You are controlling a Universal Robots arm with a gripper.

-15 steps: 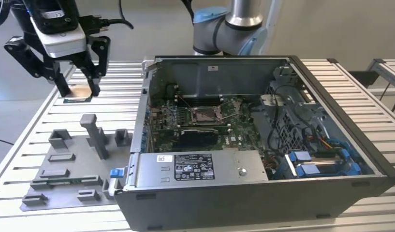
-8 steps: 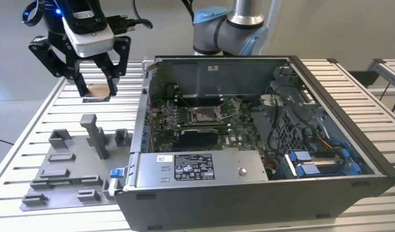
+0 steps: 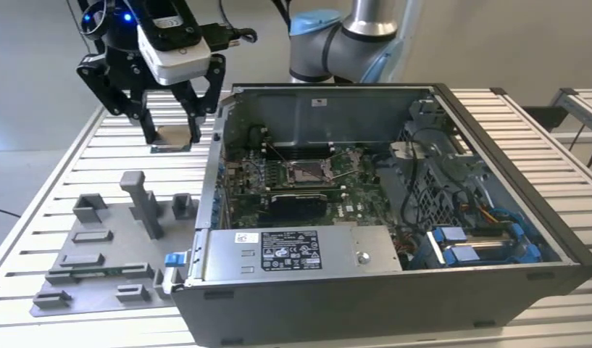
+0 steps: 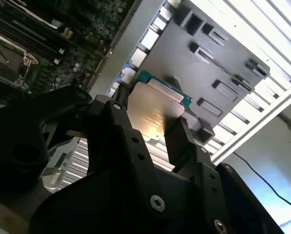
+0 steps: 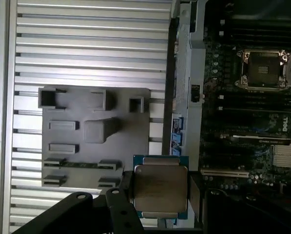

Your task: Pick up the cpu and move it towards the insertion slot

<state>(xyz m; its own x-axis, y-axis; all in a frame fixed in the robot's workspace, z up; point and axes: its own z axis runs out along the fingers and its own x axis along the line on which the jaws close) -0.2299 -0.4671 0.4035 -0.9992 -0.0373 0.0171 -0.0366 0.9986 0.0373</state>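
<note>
Already my gripper (image 3: 172, 119) pinching cpu (image 5: 160, 188) by edges — thin, light, fragile; held outside computer case (image 3: 509, 239).

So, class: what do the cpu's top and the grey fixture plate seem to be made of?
The cpu, held in the claw: top looks like brushed metal, judging by its soft silvery sheen. The fixture plate: probably matte grey plastic, given its dull, uniform moulded blocks.

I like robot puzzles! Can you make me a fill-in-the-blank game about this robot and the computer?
The gripper is holding the ____.
The insertion slot sits inside the open computer ____.
The grey fixture plate lies on the slatted ____.
The held chip is ____ the case, not inside.

Missing words: cpu; case; table; outside
</note>
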